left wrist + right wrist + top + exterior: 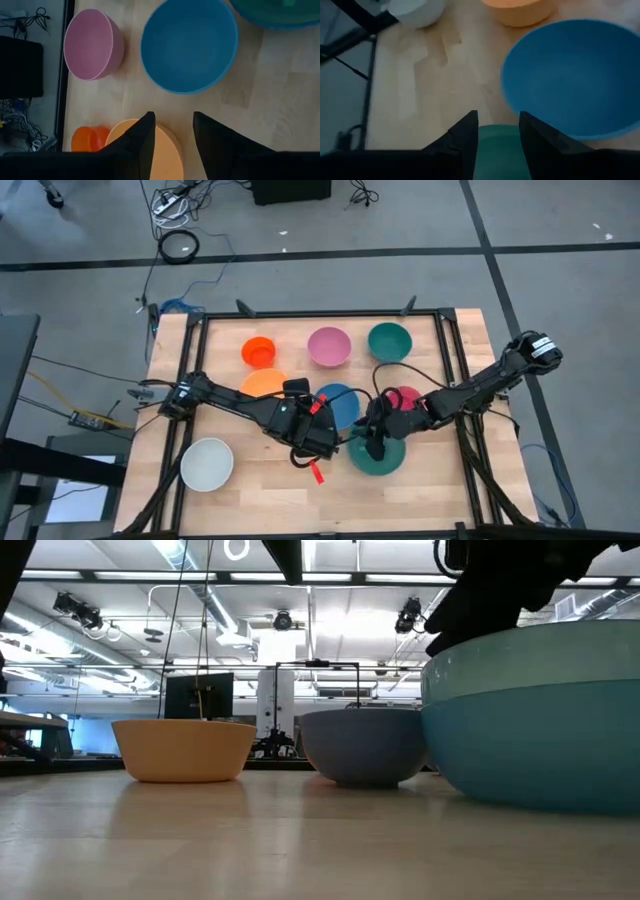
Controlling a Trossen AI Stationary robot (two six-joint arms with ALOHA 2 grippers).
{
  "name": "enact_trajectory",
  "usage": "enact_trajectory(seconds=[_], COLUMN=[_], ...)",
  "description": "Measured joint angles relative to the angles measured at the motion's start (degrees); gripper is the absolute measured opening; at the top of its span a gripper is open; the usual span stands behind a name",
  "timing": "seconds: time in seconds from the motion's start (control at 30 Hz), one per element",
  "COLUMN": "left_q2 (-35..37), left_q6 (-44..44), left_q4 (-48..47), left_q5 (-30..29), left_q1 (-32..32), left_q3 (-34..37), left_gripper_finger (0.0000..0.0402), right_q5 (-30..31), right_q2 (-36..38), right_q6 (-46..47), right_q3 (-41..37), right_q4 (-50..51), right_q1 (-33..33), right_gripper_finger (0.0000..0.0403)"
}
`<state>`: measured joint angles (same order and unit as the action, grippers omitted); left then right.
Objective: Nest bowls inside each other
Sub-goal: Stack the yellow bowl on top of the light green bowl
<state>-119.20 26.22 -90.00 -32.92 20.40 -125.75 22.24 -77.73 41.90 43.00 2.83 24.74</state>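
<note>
Plastic bowls mostly sit apart on the table, so nesting looks barely begun, just a green bowl stacked in the teal one. L to R: white bowl near the front L corner, small orange-red bowl w/ orange bowl just beside it, pink bowl, blue bowl mid-table, teal bowl in front, green bowl at the back, magenta bowl partly under the R arm. Every bowl stands mouth up; being round, none has a long axis. Left gripper hangs over the orange bowl's edge, fingers apart, nothing betw them. Right gripper is above the teal bowl's rim, fingers likewise parted, no grip seen. Left to do: pretty much all the stacking, prob big ones first
</note>
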Motion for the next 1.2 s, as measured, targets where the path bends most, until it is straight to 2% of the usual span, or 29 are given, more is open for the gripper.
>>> enact_trajectory(seconds=[0.07,0.33,0.5,0.73,0.83,0.97,1.2], left_q2=[0.00,0.00,0.00,0.00,0.00,0.87,13.17], left_q6=[0.01,0.02,0.04,0.04,-0.33,-2.68,1.42], left_q4=[0.02,-0.08,-0.04,-0.01,0.01,0.03,-0.06], left_q5=[0.02,0.02,0.02,0.04,0.05,0.08,-0.64], left_q1=[0.00,0.00,0.00,0.00,0.00,0.29,1.88], left_q3=[0.00,0.00,0.00,0.00,0.00,0.00,-0.04], left_gripper_finger=[0.0142,0.0142,0.0142,0.0142,0.0142,0.0142,0.0142], right_q5=[-0.58,-10.46,-10.67,-10.21,-7.27,0.72,15.69], right_q2=[0.00,-4.80,-7.49,-6.31,-3.18,3.47,14.95], right_q6=[0.78,6.05,8.40,7.15,4.22,-2.04,-16.55], right_q3=[0.00,0.02,0.00,0.00,0.00,0.00,0.00], right_q4=[-0.01,-4.67,-5.41,-5.39,-5.55,-5.58,-5.29], right_q1=[1.08,4.88,6.29,6.29,6.31,6.29,7.51], right_gripper_finger=[0.0132,0.0132,0.0132,0.0132,0.0132,0.0132,0.0132])
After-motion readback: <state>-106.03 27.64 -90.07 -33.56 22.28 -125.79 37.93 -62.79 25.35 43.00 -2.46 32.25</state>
